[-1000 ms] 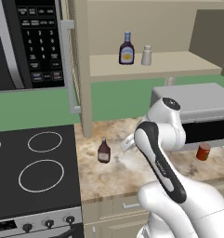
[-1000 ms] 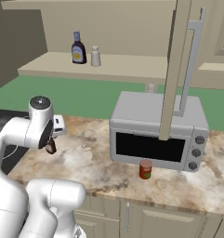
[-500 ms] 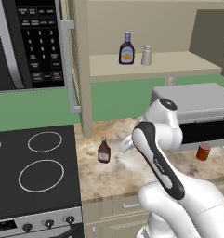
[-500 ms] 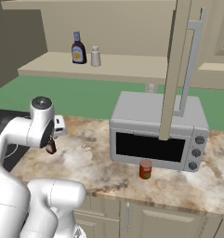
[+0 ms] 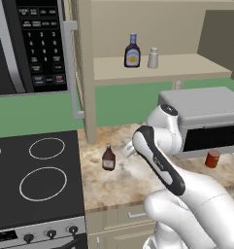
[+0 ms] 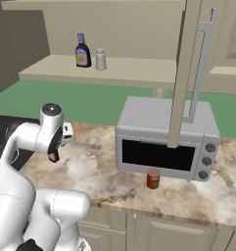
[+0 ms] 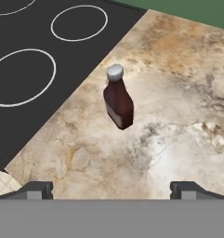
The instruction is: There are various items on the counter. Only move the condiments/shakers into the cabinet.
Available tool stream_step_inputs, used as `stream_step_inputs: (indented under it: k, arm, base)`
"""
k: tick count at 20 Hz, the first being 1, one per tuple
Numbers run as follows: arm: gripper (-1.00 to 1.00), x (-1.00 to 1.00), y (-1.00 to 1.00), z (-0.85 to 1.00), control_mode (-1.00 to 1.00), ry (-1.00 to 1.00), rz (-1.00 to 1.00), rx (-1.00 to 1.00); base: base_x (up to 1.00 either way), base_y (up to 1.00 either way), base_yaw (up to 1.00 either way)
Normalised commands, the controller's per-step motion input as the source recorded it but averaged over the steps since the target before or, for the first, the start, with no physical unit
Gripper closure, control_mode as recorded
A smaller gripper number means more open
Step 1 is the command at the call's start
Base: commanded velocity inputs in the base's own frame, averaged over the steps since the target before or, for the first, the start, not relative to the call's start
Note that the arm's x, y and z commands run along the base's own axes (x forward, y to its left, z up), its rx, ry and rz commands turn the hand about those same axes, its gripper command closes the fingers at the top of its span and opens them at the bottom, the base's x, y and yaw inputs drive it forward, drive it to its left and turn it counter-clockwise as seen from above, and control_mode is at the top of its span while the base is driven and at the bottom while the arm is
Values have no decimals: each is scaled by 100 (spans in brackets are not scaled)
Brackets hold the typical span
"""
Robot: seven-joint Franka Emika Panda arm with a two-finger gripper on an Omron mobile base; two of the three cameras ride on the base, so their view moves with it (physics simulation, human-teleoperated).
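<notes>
While the gripper [image 7: 111, 188] hovers with fingers spread wide, the brown bottle [image 7: 118, 97] stands upright on the counter [image 7: 178, 116] beside the stovetop [image 7: 39, 56]; blue-capped bottle [image 5: 132, 50] and shaker [image 5: 153, 58] sit on the cabinet shelf [image 5: 186, 65].

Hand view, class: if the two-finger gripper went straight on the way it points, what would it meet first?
Probably the slim brown-red bottle standing on the speckled stone counter, ahead between the open gripper tips; depth is unclear, so it might reach bare counter just short of it.
</notes>
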Motion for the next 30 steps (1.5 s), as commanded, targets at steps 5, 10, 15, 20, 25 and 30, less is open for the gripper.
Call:
stream_step_inputs:
  k: [5, 10, 15, 20, 25, 30]
  arm:
    - [-100, 33, 2, -10, -100, 1, 2, 0]
    - [-100, 17, 12, -3, -100, 0, 4, 0]
    - [-100, 1, 23, -12, -100, 0, 5, 0]
    - [-100, 2, 21, -25, -100, 0, 6, 0]
    - [-100, 10, 12, -28, -100, 0, 7, 0]
    - [-100, 21, 2, -14, -100, 0, 6, -3]
  base:
    - [0, 0, 0]
    - [0, 0, 0]
    - [0, 0, 0]
    - [0, 0, 0]
    - [0, 0, 0]
    - [0, 0, 0]
